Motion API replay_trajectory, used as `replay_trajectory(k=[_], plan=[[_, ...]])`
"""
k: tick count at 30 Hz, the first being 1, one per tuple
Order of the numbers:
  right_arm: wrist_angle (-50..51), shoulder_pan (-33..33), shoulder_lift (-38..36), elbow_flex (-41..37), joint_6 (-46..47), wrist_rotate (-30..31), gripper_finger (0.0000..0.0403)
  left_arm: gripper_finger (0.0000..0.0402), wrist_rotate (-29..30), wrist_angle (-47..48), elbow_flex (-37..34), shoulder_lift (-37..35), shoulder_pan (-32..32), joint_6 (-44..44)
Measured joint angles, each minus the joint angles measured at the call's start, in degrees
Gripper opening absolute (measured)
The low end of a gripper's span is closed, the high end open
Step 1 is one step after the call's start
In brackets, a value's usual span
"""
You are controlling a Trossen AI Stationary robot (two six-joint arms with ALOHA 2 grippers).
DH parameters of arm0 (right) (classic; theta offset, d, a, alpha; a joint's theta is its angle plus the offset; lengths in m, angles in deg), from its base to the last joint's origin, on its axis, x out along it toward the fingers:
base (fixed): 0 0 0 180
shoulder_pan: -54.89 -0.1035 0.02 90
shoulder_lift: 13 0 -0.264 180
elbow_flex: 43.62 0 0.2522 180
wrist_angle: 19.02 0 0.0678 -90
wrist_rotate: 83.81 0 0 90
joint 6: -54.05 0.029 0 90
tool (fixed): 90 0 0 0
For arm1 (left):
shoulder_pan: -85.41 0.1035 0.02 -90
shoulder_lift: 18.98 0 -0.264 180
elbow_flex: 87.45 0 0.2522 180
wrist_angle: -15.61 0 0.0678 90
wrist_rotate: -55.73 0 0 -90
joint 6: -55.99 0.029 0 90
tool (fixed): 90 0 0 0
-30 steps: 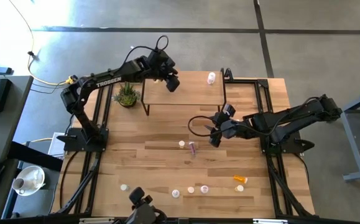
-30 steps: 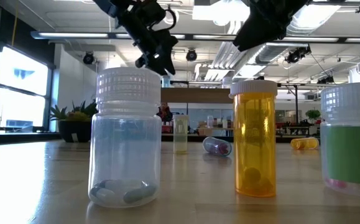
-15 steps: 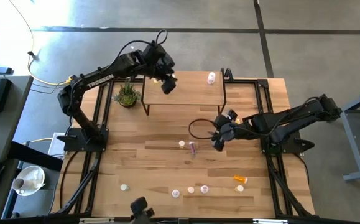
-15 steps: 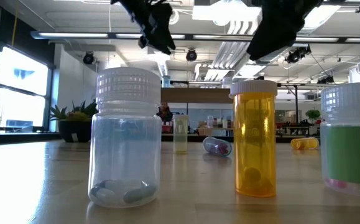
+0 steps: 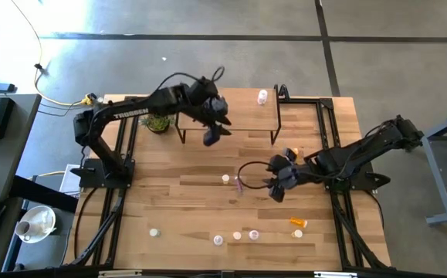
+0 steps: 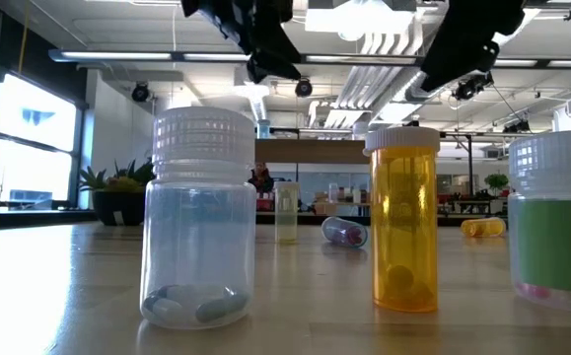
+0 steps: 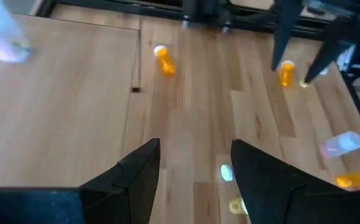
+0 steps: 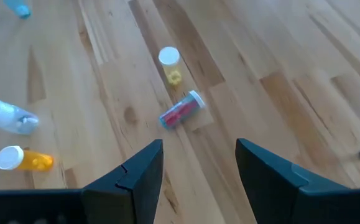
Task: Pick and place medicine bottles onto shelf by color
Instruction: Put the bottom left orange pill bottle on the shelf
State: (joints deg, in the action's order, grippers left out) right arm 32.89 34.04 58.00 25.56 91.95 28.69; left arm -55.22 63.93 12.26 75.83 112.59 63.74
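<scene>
Step in hand, by my reading: reach for next pick.

Right gripper (image 5: 275, 188), fingers apart, empty, hovers mid-tabletop beside toppled pink-filled clear medicine bottle (image 8: 181, 111) and upright yellow white-capped bottle (image 8: 170, 65).

Left gripper (image 5: 212, 135), fingers apart, empty, at front edge of low light-wood shelf on black legs (image 5: 242, 116); one pinkish bottle (image 5: 262, 96) at shelf's far right corner.

Next: descend, straddle pink bottle, close.

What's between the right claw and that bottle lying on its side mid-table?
Nothing: bare tabletop separates the right claw from the tipped pinkish bottle, as the high and right wrist views show. A yellowish bottle stands just beyond it.
</scene>
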Motion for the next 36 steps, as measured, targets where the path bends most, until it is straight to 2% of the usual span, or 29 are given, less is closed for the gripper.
replay_trajectory(k=[6, 10, 16, 20, 29, 36], plan=[[1.49, -0.65, 0.00, 0.00, 1.95, -0.28, 0.0193, 0.0186, -0.49, -6.08, -6.40, 0.00, -1.80, 0.00], [0.40, -1.67, 0.56, 0.00, -1.14, -1.33, 0.0193, 0.0186, -0.98, -8.51, -10.11, -0.09, -3.56, -0.02], [-0.84, -3.07, 4.32, 0.00, -7.06, -1.62, 0.0193, 0.0186, -0.97, -19.45, -19.04, -2.46, -7.08, -1.90], [-4.90, -4.29, 6.97, 0.00, -11.40, -1.78, 0.0193, 0.0186, -0.97, -26.00, -25.03, -6.02, -9.30, -4.41], [-17.65, -5.08, 11.06, 0.00, -18.37, -5.46, 0.0193, 0.0186, -0.36, -33.96, -35.44, -12.77, -13.13, -7.59], [-25.22, -5.08, 12.44, 0.00, -19.17, -9.71, 0.0193, 0.0186, 4.29, -36.22, -41.18, -16.72, -15.29, -10.50]])
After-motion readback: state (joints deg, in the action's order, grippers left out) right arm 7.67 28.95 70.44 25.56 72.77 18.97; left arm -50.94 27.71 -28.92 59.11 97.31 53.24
